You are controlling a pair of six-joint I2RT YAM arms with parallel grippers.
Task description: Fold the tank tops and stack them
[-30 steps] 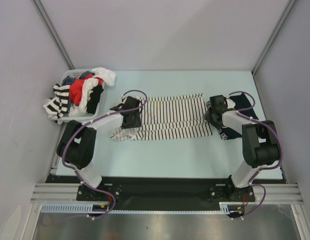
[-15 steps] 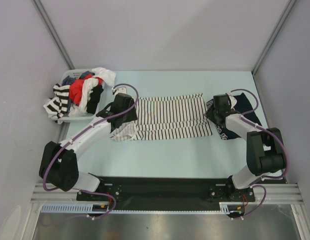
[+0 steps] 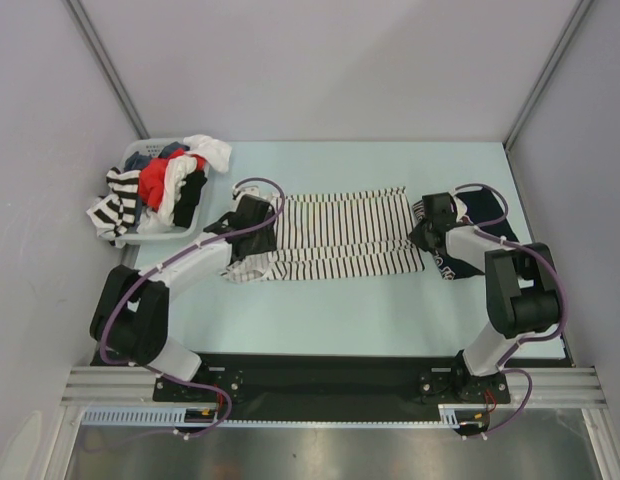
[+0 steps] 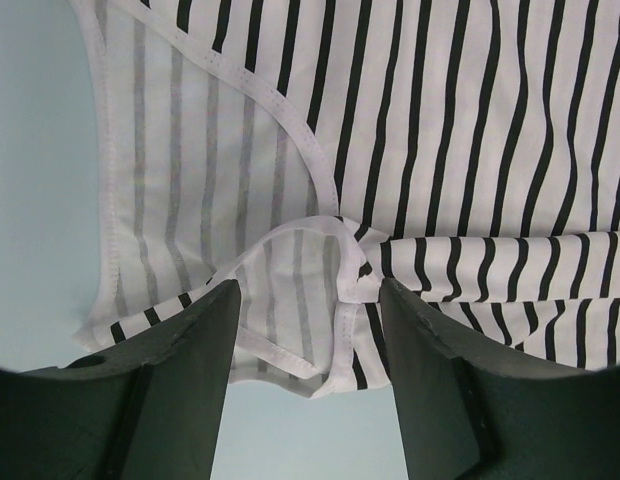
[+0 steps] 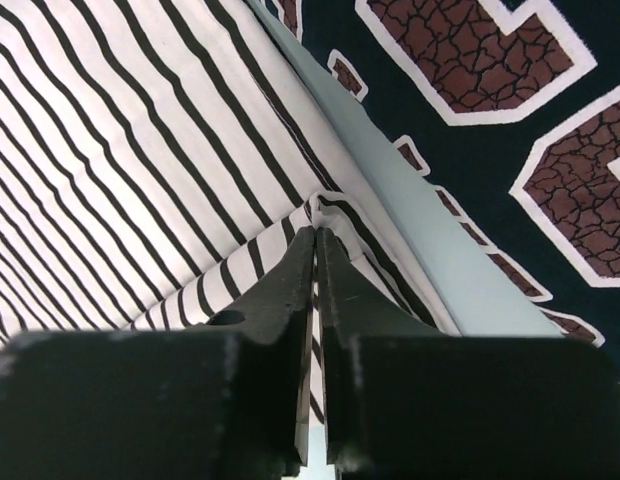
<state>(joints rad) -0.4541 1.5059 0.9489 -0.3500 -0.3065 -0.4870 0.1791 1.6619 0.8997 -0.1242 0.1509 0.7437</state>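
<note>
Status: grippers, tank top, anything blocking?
Left gripper open over striped tank top, strap end. Right gripper shut on its opposite edge. Navy jersey beside it, not blocking.

Your table (image 3: 340, 310) is a pale mint-blue surface. You have the striped top (image 3: 340, 235) spread across its middle, lying crosswise, with its near edge folded over on itself. The jersey (image 3: 490, 207) lies just beside it on the right, with a thin strip of bare table showing between the two. A white basket (image 3: 155, 238) heaped with clothes sits at the far left corner.
</note>
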